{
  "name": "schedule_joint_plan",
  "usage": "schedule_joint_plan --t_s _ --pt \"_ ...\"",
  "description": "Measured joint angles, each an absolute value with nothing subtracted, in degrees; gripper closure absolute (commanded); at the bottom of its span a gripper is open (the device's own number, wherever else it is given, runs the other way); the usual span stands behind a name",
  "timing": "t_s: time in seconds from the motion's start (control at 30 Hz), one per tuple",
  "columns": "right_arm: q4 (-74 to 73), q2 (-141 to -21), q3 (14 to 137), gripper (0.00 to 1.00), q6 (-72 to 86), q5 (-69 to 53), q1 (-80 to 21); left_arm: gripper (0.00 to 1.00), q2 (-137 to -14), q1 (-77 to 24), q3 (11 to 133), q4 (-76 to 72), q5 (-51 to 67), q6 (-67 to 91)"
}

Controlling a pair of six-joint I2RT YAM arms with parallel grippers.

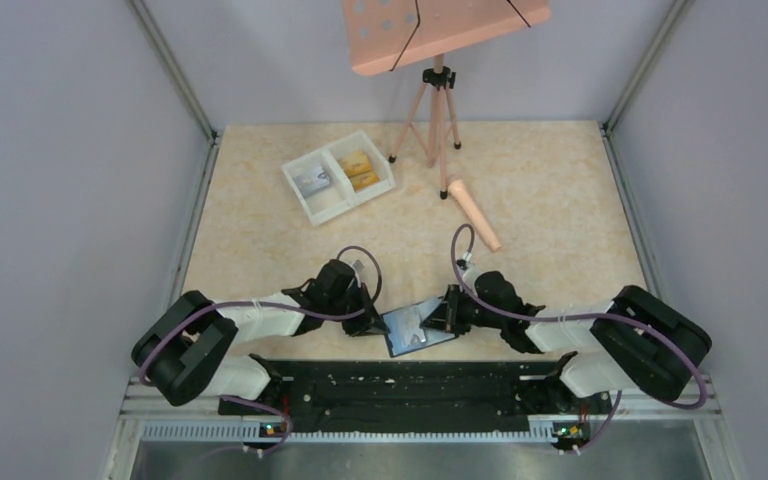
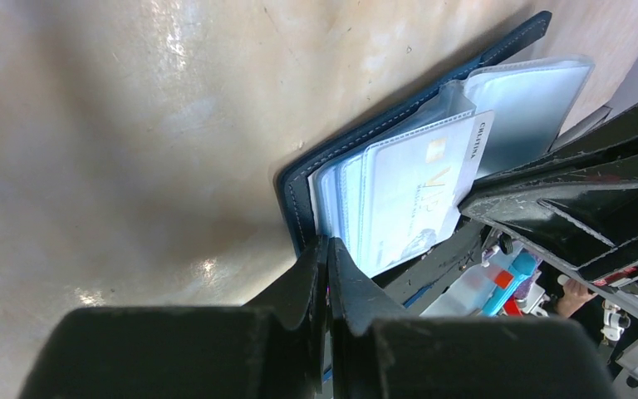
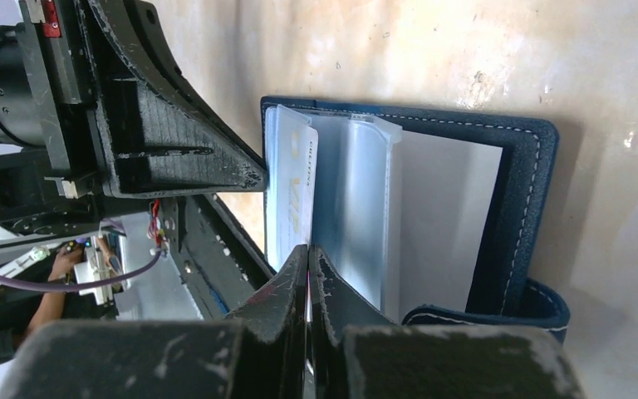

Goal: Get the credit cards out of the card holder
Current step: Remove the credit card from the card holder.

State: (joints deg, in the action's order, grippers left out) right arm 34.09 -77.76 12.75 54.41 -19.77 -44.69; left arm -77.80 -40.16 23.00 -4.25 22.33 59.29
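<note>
And there was the extraction step in full swing, with both arms reaching in low over the near edge of the desk and meeting tip to tip from either side. The left gripper was pinched nearly flat on the corner of the open blue wallet, acting as the anchor. Its forearm lay almost level with the surface, wrist turned inward.

The right gripper was fully closed on the near edge of a pale silver card, which stood upright in the clear sleeves straight ahead of its fingertips. Most of the card sat inside its pocket, with the wallet's blue cover lying flat on the desk just past it. The right arm mirrored its partner, elbow out and wrist rolled so the jaws bit the card edge-on.

By the look of it, the next move called for a straight pull back along the sleeve while the left side held the wallet down. Any twist could bend the card or drag the whole wallet along. Far ahead of both grippers, the white tray held other cards in its two compartments, so the job looked well under way.
</note>
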Motion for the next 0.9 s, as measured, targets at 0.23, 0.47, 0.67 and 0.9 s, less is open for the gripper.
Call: schedule_joint_plan --t_s 0.23,0.47,0.67,0.9 --pt "34.89 -78.32 12.80 0.92 54.50 -20.62 -44.47 0.94 -78.06 -40.14 23.11 -4.36 22.68 59.02" --pt "39.55 -83.83 12.88 1.00 56.36 -22.09 -44.45 0.94 -78.39 -40.12 23.14 -4.86 22.96 59.05" --pt "42.13 -85.60 12.84 1.00 57.69 -22.81 -44.34 0.94 -78.39 -40.12 23.14 -4.86 22.94 59.05" --pt "36.29 -78.15 12.75 1.00 55.46 -23.22 -40.73 0.94 -78.39 -40.12 23.16 -4.82 22.83 58.98"
